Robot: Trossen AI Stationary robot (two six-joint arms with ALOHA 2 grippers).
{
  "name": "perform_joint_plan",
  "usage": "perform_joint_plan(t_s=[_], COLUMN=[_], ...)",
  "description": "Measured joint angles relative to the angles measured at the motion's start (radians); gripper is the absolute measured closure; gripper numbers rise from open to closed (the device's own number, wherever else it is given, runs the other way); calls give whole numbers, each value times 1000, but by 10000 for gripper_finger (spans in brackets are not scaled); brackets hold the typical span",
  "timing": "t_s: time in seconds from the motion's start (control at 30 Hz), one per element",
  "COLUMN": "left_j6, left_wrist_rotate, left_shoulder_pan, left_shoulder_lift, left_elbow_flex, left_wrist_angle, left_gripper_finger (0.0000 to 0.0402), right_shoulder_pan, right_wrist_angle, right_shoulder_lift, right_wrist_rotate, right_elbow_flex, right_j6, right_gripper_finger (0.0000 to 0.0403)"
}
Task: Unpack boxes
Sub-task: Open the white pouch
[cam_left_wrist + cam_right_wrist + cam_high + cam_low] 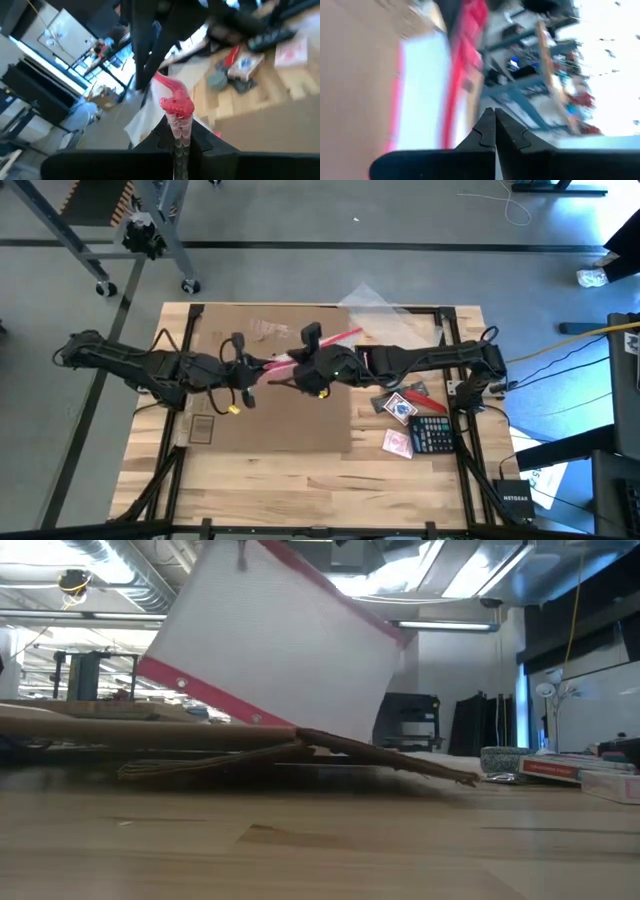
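Both end effectors are closed: left [177, 131] pinching the pouch's [270, 640] pink edge above the box [270, 410], right [495, 131] empty.

Both dark arms stretched inward above the worktop's middle, left gripper [262, 370] clamped tight, right gripper [292, 374] closed, fingertips pressed together

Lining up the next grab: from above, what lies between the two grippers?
In the high view, only the pouch's pink-red zip edge spans between the left gripper and right gripper, over the flattened cardboard box.
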Motion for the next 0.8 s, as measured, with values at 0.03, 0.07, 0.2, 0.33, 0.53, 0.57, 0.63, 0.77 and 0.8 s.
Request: perform_joint_plan(t_s=[0.03, 0.07, 0.2, 0.33, 0.53, 0.57, 0.63, 0.77, 0.8], left_j6=[-13, -25, -54, -22, 6, 8, 16, 27, 28], left_wrist_rotate=[3, 3, 5, 76, 166, 166, 164, 164, 165], left_shoulder_pan=[0, 0, -2, -2, -2, -2, -2, -4, -4], left_shoulder_lift=[-9, -17, -56, -65, -30, -23, -14, -1, 1], left_elbow_flex=[0, 0, 0, 0, 0, 0, 0, 1, 1], left_wrist_angle=[7, 6, 1, -9, -28, -28, -27, -28, -27], left_gripper_finger=[400, 400, 400, 400, 400, 400, 400, 400, 400], right_shoulder_pan=[2, 6, 5, 6, -26, -31, -43, -42, -39], right_wrist_angle=[-10, -31, -94, -52, 52, 35, -22, -62, -60], right_shoulder_lift=[-2, -2, -2, -2, -1, -1, 0, 1, 1], right_wrist_rotate=[30, 54, 106, 86, -6, -68, -192, -324, -341], right_elbow_flex=[1, 1, 1, 1, 1, 1, 1, 1, 1], right_j6=[-6, -9, 2, 9, 5, 5, 13, 68, 77], right_gripper_finger=[403, 403, 403, 402, 389, 381, 360, 306, 293])
